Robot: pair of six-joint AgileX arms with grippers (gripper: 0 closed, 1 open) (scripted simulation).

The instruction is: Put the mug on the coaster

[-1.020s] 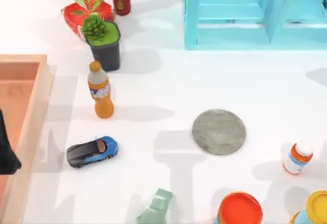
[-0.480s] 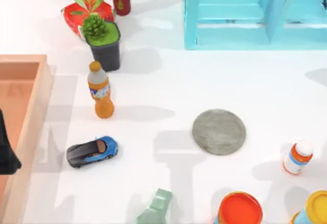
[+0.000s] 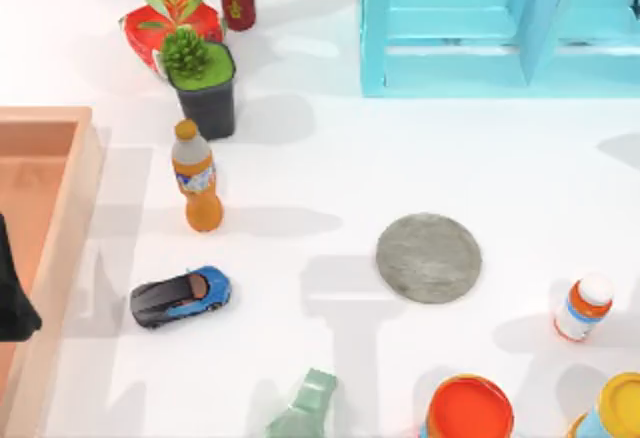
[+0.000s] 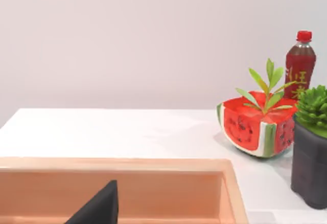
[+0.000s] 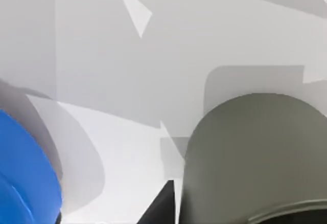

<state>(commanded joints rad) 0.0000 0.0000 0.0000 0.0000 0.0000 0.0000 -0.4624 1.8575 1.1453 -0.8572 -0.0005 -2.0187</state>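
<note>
The right gripper (image 5: 162, 206) sits close against the mug (image 5: 255, 157); whether it is clamped on the mug I cannot tell. The mug (image 3: 305, 406) stands at the table's near edge, beside a round blue object and well apart from the bare coaster (image 3: 428, 257). Nothing has shifted in the last second, so the lift hasn't begun. The left gripper (image 3: 12, 298) is parked over the wooden tray (image 3: 70, 198); its grip is unclear.

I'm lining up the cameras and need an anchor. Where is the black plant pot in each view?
Top view: the plant pot stands at the upper left, just in front of the watermelon slice.
Left wrist view: the plant pot is at the right edge, beside the watermelon slice.
Right wrist view: this camera faces the mug close up on the white table.
Shared landmark: the watermelon slice, in the top and left wrist views.
</note>
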